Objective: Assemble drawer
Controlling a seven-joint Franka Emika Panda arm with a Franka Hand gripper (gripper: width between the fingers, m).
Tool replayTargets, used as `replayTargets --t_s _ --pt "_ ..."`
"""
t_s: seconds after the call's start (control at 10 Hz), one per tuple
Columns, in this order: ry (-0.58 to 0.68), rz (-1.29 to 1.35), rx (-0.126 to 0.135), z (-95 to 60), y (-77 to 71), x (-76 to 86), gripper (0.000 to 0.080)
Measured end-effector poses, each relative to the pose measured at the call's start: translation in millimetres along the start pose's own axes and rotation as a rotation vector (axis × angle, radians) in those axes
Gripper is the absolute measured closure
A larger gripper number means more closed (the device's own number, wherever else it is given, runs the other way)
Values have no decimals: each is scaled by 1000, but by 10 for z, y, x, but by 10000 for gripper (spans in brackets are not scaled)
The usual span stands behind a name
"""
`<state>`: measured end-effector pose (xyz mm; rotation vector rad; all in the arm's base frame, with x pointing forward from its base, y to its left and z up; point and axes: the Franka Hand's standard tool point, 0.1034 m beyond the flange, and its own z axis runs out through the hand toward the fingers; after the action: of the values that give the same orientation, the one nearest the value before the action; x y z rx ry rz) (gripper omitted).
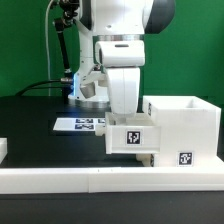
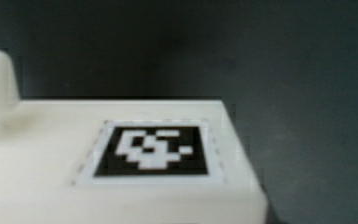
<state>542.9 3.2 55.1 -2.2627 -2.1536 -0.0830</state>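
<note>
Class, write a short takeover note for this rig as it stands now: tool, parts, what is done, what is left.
Tool: hidden behind the small tray in the exterior view; open or shut cannot be told.
Parts: large casing at the exterior view's right, beside the border rail; the tray sits against its open side. Marker board lies behind.
Done: tray brought to the casing.
Left: whether it is fully seated is unclear; check.

Green wall (image 1: 25,45) fills upper left & right bg. Black table (image 1: 40,110) across mid frame, evenly lit.
</note>
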Motion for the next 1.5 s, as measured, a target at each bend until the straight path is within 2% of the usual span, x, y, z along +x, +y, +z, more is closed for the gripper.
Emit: replayTargets --t_s 0.2,0.3,0.4,1.2,1.5 --pt "1 4 -5 2 0 -15 758" --pt "-4 5 22 0 -18 -28 758" --pt "-4 5 22 1 -17 -29 758" --pt "-2 10 12 13 -22 32 758" --pt "4 23 -8 11 4 -3 758"
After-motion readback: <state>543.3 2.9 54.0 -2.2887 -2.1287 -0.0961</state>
